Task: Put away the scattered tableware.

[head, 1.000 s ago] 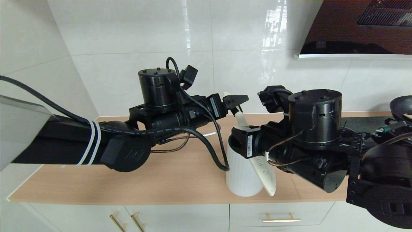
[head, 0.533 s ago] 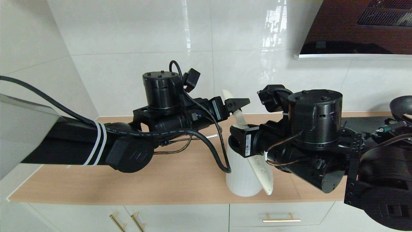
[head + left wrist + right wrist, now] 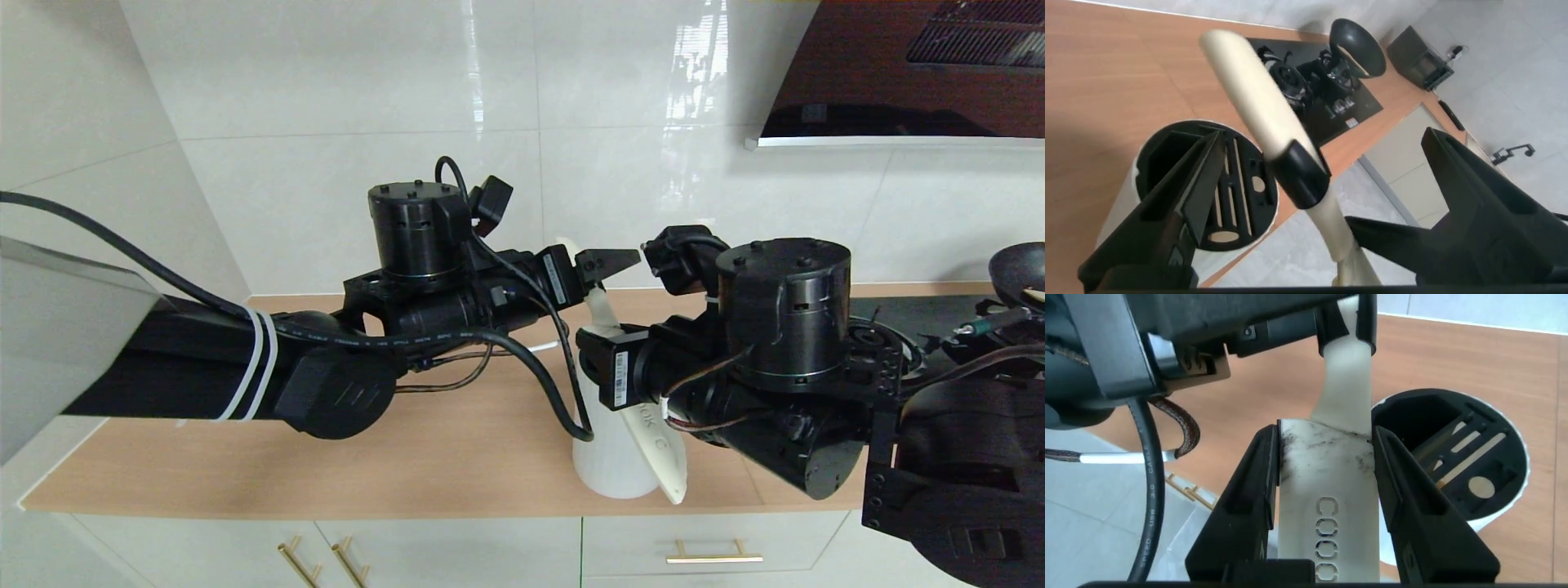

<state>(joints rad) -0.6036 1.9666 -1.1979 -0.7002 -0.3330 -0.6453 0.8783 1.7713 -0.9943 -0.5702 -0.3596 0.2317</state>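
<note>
White wall tiles (image 3: 326, 82) rise behind a wooden counter (image 3: 392, 457), and you have a white ribbed holder (image 3: 604, 461) standing upright near its front edge. Take that holder as your landmark. Its dark inside is split into compartments, and its floor has open slots and holes.

The thing you are putting away, a cream spatula (image 3: 658, 451), hangs in the air — tilted, and outside the holder. Its handle end points up past the holder's rim. Its broad blade slants down in front of the holder's outer wall on the side toward the stove (image 3: 1290, 77), with the tip low, near the holder's base. You cannot tell from the head view whether the blade touches that wall.

Your right gripper (image 3: 1325, 445) sits just above the holder and is clamped on the spatula. Its two fingers (image 3: 1259, 490) press against either edge of the blade where it widens out from the handle.

Your left gripper (image 3: 608, 263) is higher above the holder, at the upper part of the handle. It is open, not clenched on the handle.

Well apart from the holder, on your right arm's side, the stove is set into the counter with a dark pan (image 3: 1360, 45) on it. A dark hood (image 3: 898, 73) hangs on the wall high above that side. Beneath the holder, under the counter's edge, are white drawers — one shows a gold pull (image 3: 714, 559).
</note>
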